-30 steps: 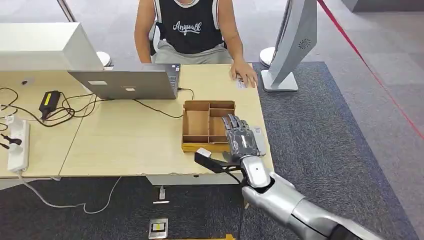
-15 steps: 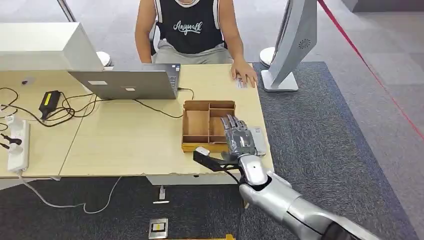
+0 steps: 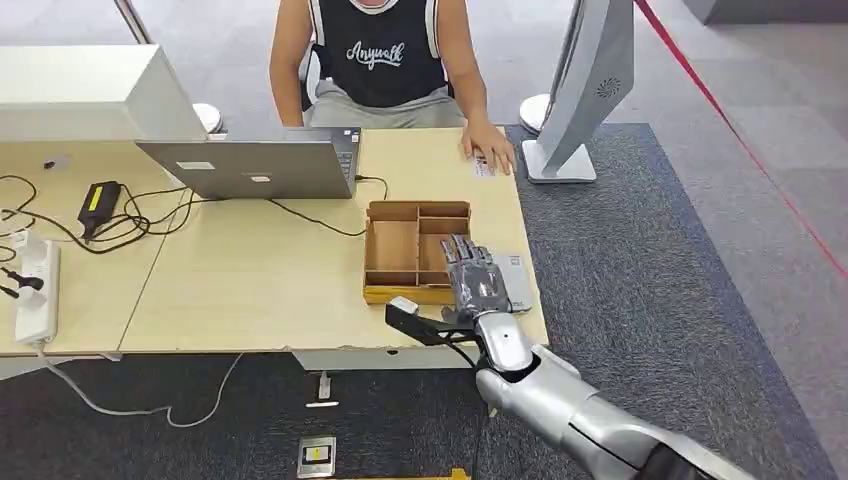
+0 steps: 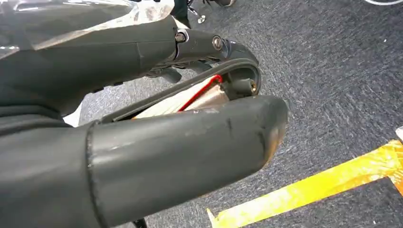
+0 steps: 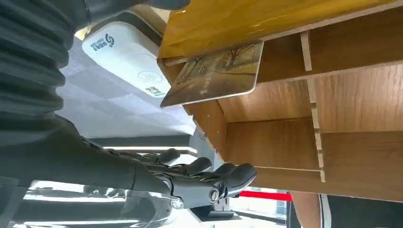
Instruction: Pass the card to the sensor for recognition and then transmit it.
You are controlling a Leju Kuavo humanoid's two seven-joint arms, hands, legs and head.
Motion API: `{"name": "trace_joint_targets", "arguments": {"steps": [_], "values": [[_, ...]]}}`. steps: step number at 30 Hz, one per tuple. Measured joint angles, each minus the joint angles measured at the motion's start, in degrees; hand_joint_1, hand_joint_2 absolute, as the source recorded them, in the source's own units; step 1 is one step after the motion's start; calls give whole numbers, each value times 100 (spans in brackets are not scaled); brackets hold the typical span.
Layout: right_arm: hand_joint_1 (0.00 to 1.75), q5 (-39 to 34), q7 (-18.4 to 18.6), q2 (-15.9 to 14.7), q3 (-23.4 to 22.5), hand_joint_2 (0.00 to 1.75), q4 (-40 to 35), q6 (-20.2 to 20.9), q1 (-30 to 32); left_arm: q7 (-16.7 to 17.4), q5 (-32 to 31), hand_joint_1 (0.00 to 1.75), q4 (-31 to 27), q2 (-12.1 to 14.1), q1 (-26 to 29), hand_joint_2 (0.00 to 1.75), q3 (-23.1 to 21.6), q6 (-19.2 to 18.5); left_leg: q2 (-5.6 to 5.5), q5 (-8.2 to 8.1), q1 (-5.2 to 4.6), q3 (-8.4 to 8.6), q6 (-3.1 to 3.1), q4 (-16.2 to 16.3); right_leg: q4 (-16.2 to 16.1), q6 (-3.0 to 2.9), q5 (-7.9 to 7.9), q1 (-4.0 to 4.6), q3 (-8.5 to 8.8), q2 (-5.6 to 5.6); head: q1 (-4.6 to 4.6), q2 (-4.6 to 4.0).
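The right hand [image 3: 478, 283] reaches in over the near right corner of the surface [image 3: 250, 280], fingers stretched forward and lying flat along the right side of the wooden box [image 3: 405, 250]. From the wrist camera, the card [image 5: 216, 73] with its brownish picture sits tilted at the box's edge, one end tucked under the yellow rim, the other sticking out over the white sensor [image 5: 126, 59] with its printed logo. The right hand's dark fingers [image 5: 209, 175] are extended side by side with nothing between them; the card is apart from them, so this hand holds nothing. In the head view, the white sensor [image 3: 516, 278] shows just beside the hand on the box's right. A black bracket [image 3: 415, 320] juts from the wrist near the surface edge.

The left hand [image 4: 142, 142] hangs over grey carpet [image 4: 332, 71] with a strip of yellow tape [image 4: 309, 194]; its thumb and fingers curve close together, but I cannot tell whether anything is in them.

Across the surface, a person [image 3: 380, 60] sits with one hand [image 3: 490, 150] resting on the far corner, next to an open laptop [image 3: 260, 165]. Cables and a power strip [image 3: 35, 290] lie to the left.
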Motion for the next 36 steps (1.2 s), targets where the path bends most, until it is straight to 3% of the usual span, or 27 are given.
{"name": "trace_joint_targets", "arguments": {"steps": [3,23,27,36], "values": [[175,-65,-50,9,0,175,11,26,1,0,0,0,-2,-2,6,0,0,0,0,0,0,0,0,0,0,0,0,0,0,0,0,-2],[169,-175,-114,52,-7,175,96,50,0,-17,24,0,0,-4,31,0,0,0,0,0,0,1,0,0,0,0,0,0,0,0,0,-2],[175,-186,-131,52,-9,175,129,41,-3,-17,4,0,0,-7,26,0,0,0,0,0,0,1,0,0,-1,0,0,0,0,0,0,0],[175,-181,-192,81,-7,175,149,-173,-55,-17,-7,0,0,-17,23,0,-15,-4,0,0,0,2,0,0,0,0,0,0,0,0,0,-2]]}}
